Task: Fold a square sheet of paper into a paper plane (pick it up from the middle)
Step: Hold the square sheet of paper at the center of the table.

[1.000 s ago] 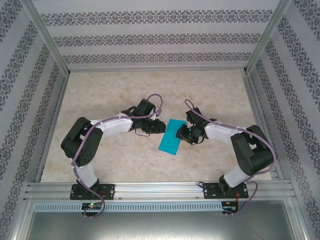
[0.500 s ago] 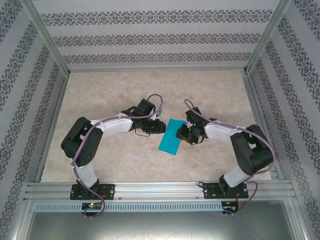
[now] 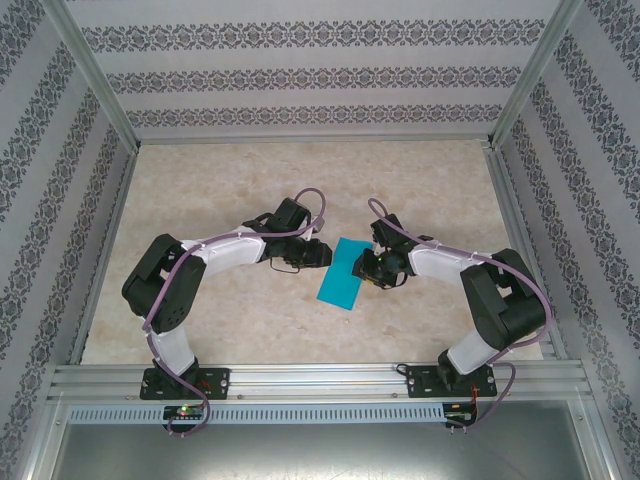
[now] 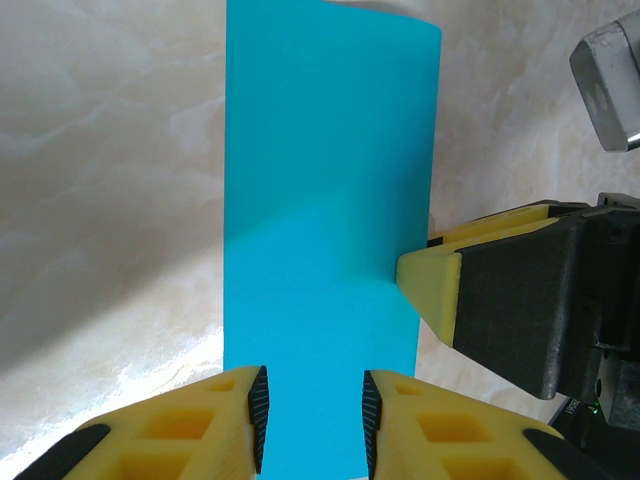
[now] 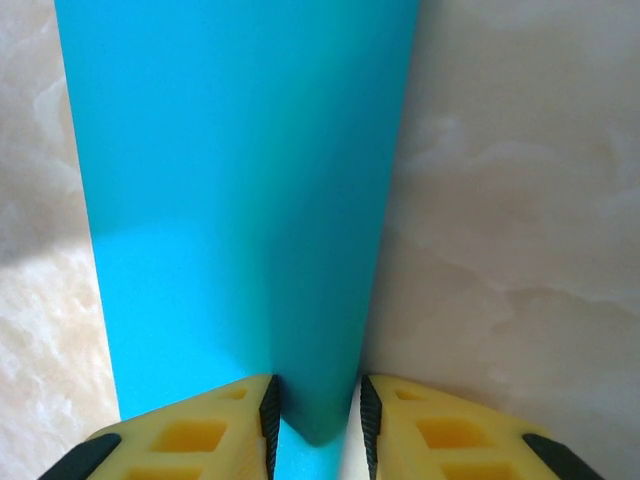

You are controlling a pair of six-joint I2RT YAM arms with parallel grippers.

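Observation:
The square sheet of paper (image 3: 338, 282) lies mid-table as a narrow teal rectangle, folded in half. My left gripper (image 3: 323, 253) is at its far left edge and my right gripper (image 3: 367, 266) is at its right edge. In the left wrist view the paper (image 4: 320, 180) runs flat under my left gripper (image 4: 309, 415), whose jaws stand apart over it. The right gripper's yellow fingertip (image 4: 430, 275) touches the sheet's right edge. In the right wrist view the paper (image 5: 230, 180) has a raised, rounded fold lying between the parted jaws of my right gripper (image 5: 315, 410). A sliver of table shows beside the right pad.
The beige marbled table (image 3: 220, 190) is enclosed by patterned walls and aluminium frame posts (image 3: 95, 95). A metal rail (image 3: 320, 378) runs along the near edge at the arm bases.

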